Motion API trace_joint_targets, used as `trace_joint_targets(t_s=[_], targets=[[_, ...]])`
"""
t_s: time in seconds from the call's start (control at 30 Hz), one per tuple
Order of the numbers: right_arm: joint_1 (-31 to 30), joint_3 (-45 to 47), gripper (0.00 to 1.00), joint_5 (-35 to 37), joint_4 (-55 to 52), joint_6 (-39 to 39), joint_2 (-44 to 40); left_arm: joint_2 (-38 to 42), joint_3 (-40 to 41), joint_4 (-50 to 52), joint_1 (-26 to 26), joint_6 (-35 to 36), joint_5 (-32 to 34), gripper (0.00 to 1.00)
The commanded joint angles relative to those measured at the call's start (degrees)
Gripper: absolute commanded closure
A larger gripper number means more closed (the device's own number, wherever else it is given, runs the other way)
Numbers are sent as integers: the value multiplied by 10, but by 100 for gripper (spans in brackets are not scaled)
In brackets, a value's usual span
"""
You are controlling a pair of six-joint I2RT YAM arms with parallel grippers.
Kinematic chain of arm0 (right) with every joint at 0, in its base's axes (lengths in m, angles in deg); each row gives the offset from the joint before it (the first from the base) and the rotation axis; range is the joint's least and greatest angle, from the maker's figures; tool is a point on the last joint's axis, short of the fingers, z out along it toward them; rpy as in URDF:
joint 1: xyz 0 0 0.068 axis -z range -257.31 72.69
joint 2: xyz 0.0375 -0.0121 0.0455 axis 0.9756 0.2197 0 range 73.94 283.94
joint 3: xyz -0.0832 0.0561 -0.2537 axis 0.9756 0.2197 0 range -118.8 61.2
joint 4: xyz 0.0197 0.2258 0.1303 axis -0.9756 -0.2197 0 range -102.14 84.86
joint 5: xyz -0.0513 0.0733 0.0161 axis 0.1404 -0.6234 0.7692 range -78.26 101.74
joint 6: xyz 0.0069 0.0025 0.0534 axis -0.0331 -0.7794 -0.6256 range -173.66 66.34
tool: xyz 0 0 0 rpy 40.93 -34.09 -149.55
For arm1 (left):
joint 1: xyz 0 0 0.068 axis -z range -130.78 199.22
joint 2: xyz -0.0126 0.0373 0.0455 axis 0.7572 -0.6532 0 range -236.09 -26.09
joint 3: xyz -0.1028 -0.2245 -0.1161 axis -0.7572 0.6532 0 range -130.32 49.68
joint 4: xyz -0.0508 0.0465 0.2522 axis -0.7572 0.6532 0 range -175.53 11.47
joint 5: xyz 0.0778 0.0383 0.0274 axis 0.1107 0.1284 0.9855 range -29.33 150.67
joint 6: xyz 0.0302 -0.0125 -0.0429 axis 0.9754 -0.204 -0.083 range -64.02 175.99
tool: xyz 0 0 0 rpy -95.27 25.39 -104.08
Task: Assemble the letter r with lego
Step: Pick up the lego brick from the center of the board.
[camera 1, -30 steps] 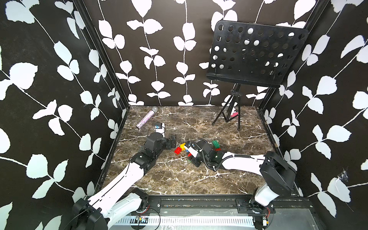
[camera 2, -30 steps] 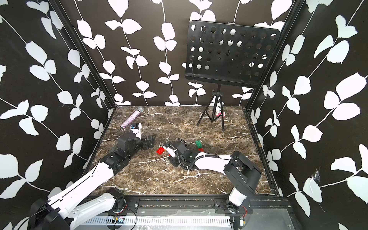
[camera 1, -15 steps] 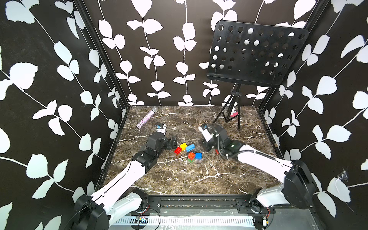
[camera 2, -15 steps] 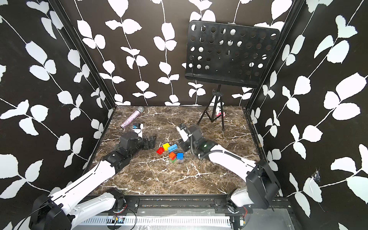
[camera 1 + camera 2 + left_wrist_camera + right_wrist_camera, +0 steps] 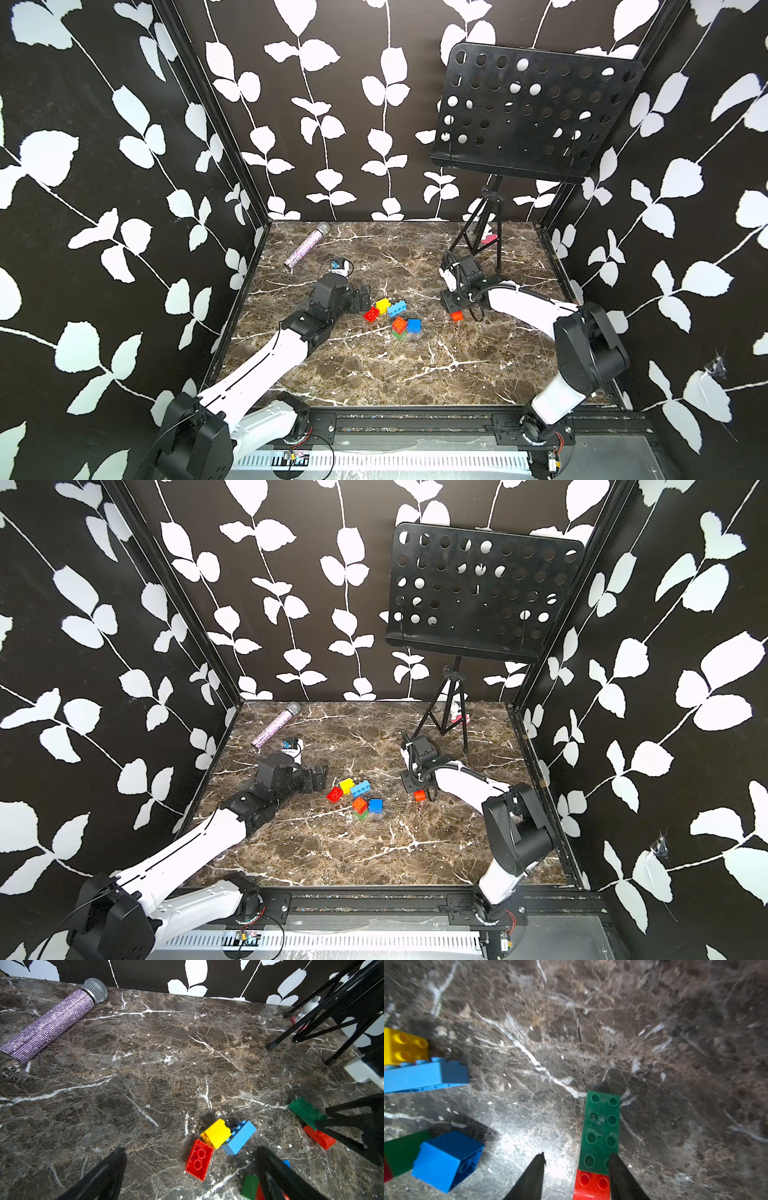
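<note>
Loose lego lies mid-table: a red brick (image 5: pixel 371 314), yellow (image 5: pixel 382 306), light blue (image 5: pixel 397 308), blue (image 5: pixel 414 325), and an orange one (image 5: pixel 399 323) stacked on a green one (image 5: pixel 400 334). My left gripper (image 5: pixel 361 297) rests wide open just left of them, the upturned red brick (image 5: pixel 199 1159) between its fingers, untouched. To the right of the pile my right gripper (image 5: pixel 576 1155) is open, low over a long dark green brick (image 5: pixel 601 1132) joined to another red brick (image 5: pixel 591 1185). These lie against one finger, with a gap to the other.
A black music stand (image 5: pixel 536 112) on tripod legs (image 5: pixel 478 241) stands at the back right, just behind the right arm. A purple glitter microphone (image 5: pixel 306 250) lies at the back left. Patterned walls close three sides.
My right gripper has left the pile, swung back and come down to its right, with the dark green and red bricks under it. The pile is uncovered. The left arm has hardly moved.
</note>
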Motion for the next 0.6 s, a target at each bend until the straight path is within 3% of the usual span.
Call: trace_joint_targets(t_s=[0.0,0.57], targets=[[2,-6,51,4,-6,-4,3,-6,-22,15,-2,-1,-6,2],[5,10,49,59,23,-8,-35,-29,-33,9,-3,-1,-25,2]])
